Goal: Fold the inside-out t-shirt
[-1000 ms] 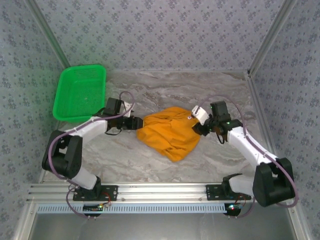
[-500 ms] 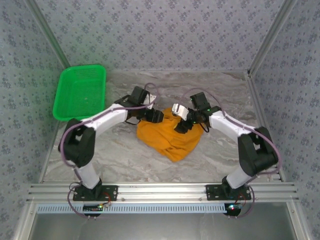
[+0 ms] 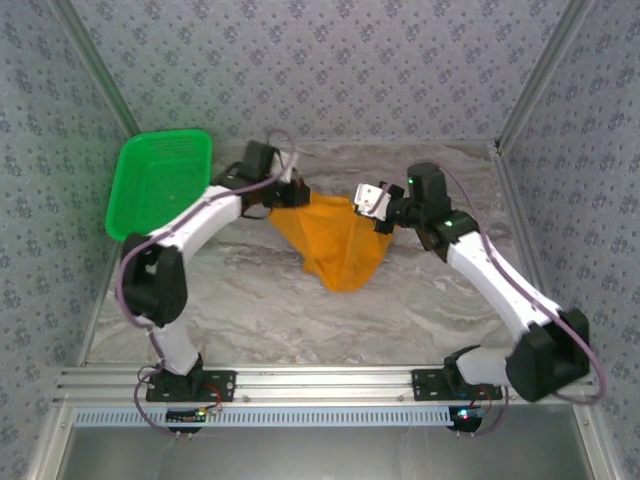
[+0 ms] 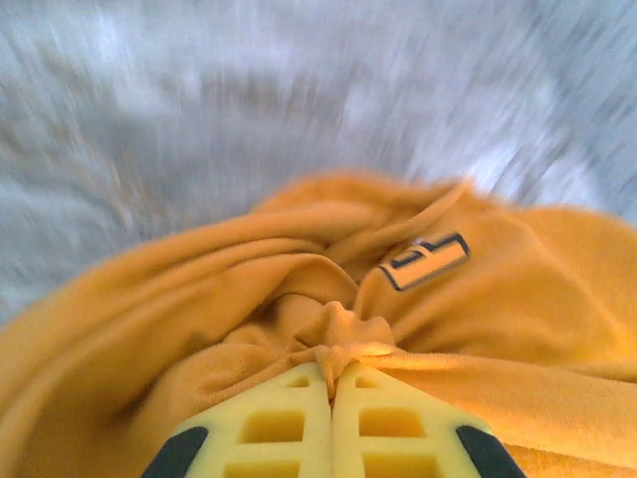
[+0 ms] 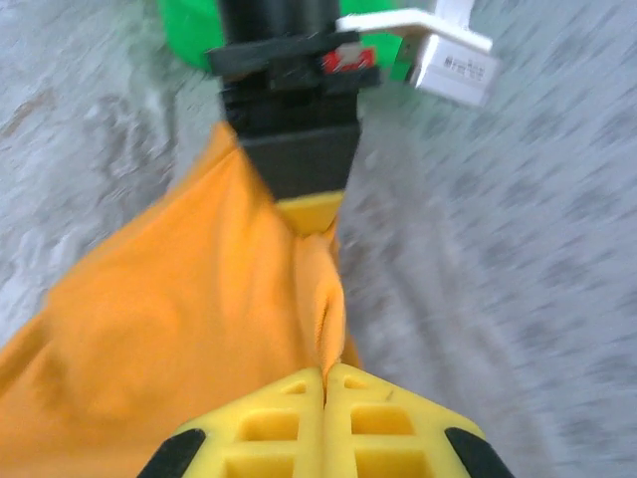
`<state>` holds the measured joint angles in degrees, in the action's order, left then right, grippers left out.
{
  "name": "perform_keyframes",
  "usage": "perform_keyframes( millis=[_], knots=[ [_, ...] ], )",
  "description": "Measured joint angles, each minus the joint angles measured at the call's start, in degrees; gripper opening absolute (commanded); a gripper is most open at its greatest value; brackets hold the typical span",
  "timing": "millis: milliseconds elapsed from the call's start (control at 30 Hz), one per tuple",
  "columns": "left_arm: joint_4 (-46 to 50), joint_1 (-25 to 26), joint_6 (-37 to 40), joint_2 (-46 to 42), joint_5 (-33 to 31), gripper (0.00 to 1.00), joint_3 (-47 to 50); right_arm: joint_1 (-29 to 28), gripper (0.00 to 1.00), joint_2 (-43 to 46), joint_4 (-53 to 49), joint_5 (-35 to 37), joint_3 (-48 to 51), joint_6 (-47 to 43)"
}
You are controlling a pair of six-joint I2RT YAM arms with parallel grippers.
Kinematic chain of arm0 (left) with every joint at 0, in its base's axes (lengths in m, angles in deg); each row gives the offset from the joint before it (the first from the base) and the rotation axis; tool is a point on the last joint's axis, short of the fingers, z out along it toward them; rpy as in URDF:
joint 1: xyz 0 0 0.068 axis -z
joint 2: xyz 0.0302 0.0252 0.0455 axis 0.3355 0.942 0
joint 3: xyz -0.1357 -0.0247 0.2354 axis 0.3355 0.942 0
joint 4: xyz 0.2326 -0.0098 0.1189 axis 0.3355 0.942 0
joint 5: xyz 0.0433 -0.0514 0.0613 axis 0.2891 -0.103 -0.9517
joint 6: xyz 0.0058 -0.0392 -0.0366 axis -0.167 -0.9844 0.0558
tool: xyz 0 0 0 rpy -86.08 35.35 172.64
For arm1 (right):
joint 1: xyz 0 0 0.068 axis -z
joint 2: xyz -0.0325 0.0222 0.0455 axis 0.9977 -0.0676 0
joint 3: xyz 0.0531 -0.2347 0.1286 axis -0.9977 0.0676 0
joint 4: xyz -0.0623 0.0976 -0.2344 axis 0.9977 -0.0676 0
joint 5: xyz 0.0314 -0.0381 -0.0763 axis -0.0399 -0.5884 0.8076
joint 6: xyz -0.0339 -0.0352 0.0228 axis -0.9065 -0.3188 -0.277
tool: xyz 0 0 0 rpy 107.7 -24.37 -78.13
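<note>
**Flower-print walls and a marble-look table**

The walls [image 3: 320, 70] on three sides are grey-blue, cloth or paper, can't tell which, with a tiny repeating flower print. Bare aluminium posts [image 3: 541, 72] run up the two back corners and lean outward in the top view. The table [image 3: 250, 310] looks like grey-white marble, with brownish veins toward the back. A silver rail [image 3: 320, 381] runs along its near edge, with a pale ribbed strip [image 3: 320, 416] just below. The light is soft and even.

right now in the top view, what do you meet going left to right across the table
green basket → left pincer, shut on one upper corner of the cloth → orange t-shirt, hanging between the two → right pincer, shut on the other corner
</note>
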<state>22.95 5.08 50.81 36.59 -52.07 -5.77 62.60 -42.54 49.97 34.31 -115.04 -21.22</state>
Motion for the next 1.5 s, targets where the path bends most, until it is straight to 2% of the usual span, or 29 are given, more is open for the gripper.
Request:
perform_keyframes(
  millis=[100,200,267,333,367,433,467,533,700,867,933,1000,1100,1167,1200,1233,1400,1500],
  knots=[
    [-6.47,-3.3,-4.57,-8.63,1.97,0.08,3.45,-1.49,0.0,4.87,-5.64,1.64,-1.66,-5.46],
    [-10.97,-3.82,-6.97,-14.62,3.5,0.19,12.22,-2.95,0.0,7.08,-12.33,1.79,-0.26,-7.52],
    [-13.27,-3.61,-7.98,-15.21,3.43,0.3,19.58,-3.72,0.09,6.93,-17.57,0.59,2.64,-7.39],
    [-14.78,-4.04,-9.2,-12.81,3.1,0.4,25.97,-4.63,0.22,4.83,-23.54,-1.11,5.35,-6.69],
    [-14.67,-4.15,-9.57,-10.82,2.95,0.41,29.38,-5.2,0.31,3.21,-26.14,-1.97,6.21,-6.25],
    [-12.52,-4.39,-9.77,-8.59,2.51,0.43,34.51,-5.99,0.35,0.35,-30.05,-3.74,6.84,-5.42],
    [-10.62,-4.31,-9.51,-8.59,2.54,0.44,36.2,-6.03,0.46,-0.42,-30.91,-4.83,6.84,-4.81],
    [-7.8,-3.54,-8.11,-9.86,2.38,0.45,36.63,-5.46,0.57,-0.39,-30.03,-6.01,6.78,-2.51],
    [-3.41,-0.7,-4.57,-13.88,1.42,0.46,30.34,-4.83,0.58,-1.81,-19.93,-4.5,4.83,5.62],
    [-3.37,4.81,-3.78,-12.83,1.03,0.49,23.26,-4.9,0.67,-10.54,-12.96,1.2,1.64,7.21],
    [-3.3,7.1,-4.26,-10.01,-0.09,0.49,20.57,-4.96,0.67,-14.58,-11.69,2.4,1.49,7.26],
    [-3.3,8.94,-5.11,-5.73,-1.75,0.48,17.86,-5.22,0.64,-18.49,-10.75,3.52,1.49,7.32],
    [-2.58,10.14,-5.49,0.79,-5.44,0.4,15.32,-5.75,0.46,-23.08,-9.38,4.98,1.49,7.58],
    [-1.27,10.08,-4.85,3.89,-8.7,0.25,15.04,-5.88,0.26,-24.61,-8.39,5.4,1.49,7.85],
    [-0.39,9.81,-4.59,4.61,-9.6,0.16,15.06,-5.79,0.15,-24.74,-7.98,5.33,1.49,7.93],
    [0.39,9.42,-4.46,4.98,-10.27,0.01,15.06,-5.46,0.0,-24.74,-7.54,4.76,1.49,8.63],
    [1.07,6.91,-3.69,2.4,-12.92,0.0,15.19,-1.27,0.0,-20.5,-5.35,-0.2,1.44,11.19],
    [-1.92,4.79,-3.82,-6.73,-12.79,0.0,17.92,1.4,0.0,-10.82,-3.34,-1.64,2.62,11.5]
  ],
)
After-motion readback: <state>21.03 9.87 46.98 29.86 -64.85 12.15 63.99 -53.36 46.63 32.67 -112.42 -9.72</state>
